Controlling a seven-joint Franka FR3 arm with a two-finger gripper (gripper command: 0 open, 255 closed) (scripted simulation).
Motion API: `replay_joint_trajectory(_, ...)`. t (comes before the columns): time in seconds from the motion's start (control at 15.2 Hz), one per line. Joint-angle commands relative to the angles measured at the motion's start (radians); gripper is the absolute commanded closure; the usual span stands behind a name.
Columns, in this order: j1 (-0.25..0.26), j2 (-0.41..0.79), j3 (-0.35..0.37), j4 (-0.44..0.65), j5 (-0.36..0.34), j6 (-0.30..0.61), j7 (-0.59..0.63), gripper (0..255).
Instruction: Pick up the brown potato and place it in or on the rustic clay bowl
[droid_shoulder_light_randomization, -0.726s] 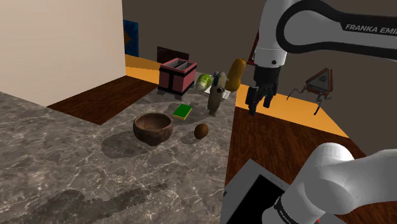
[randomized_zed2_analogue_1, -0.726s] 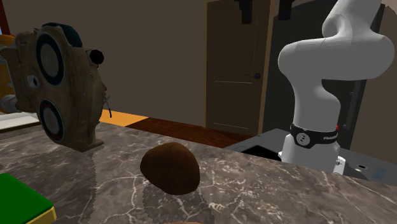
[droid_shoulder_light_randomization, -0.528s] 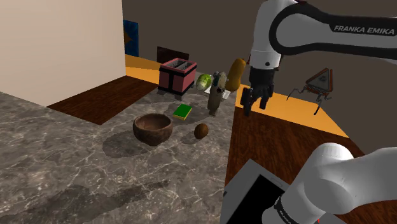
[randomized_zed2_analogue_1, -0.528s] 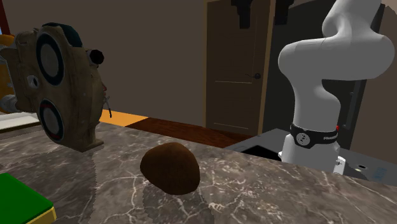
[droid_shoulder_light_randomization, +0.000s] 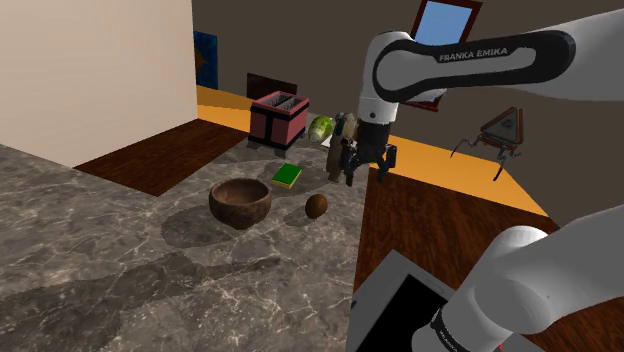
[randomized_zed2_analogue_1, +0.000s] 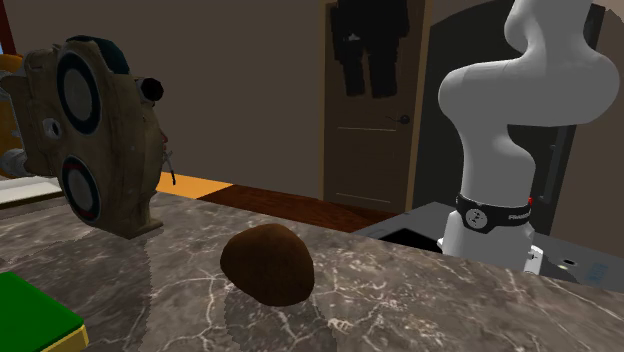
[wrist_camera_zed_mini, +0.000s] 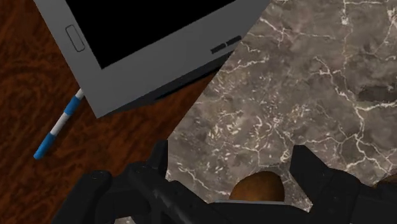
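Observation:
The brown potato (droid_shoulder_light_randomization: 316, 206) lies on the marble counter (droid_shoulder_light_randomization: 150, 270), just to the right of the dark brown clay bowl (droid_shoulder_light_randomization: 240, 201) in the shoulder view. My gripper (droid_shoulder_light_randomization: 365, 173) hangs open in the air above and a little right of the potato, near the counter's edge. In the second exterior view the potato (randomized_zed2_analogue_1: 267, 262) sits close up and the gripper (randomized_zed2_analogue_1: 370, 88) hangs high behind it. In the wrist view the potato (wrist_camera_zed_mini: 256, 188) shows far below between the spread fingers (wrist_camera_zed_mini: 158, 162), untouched.
A green sponge (droid_shoulder_light_randomization: 287, 176), a pink toaster (droid_shoulder_light_randomization: 278, 118) and a tan camera-like object (droid_shoulder_light_randomization: 340, 155) stand behind the bowl and potato. The counter's edge runs past the potato, with wooden floor beyond. My grey stand (wrist_camera_zed_mini: 159, 57) and a blue-and-white pen (wrist_camera_zed_mini: 58, 127) lie below.
The arm has swung toward the shoulder view's left and lower, from over the wooden floor to the counter's edge above the potato. The gripper stays open. Potato and bowl have not moved.

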Motion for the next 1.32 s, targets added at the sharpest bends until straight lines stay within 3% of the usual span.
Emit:
replay_joint_trajectory(0.0, -0.011, 0.082, -0.001, 0.016, 0.034, 0.068, 0.055, 0)
replay_joint_trajectory(0.79, -0.068, 0.515, -0.055, 0.174, 0.248, 0.359, 0.265, 0)
replay_joint_trajectory(1.25, -0.056, 0.555, -0.042, 0.122, 0.272, 0.451, 0.252, 0)
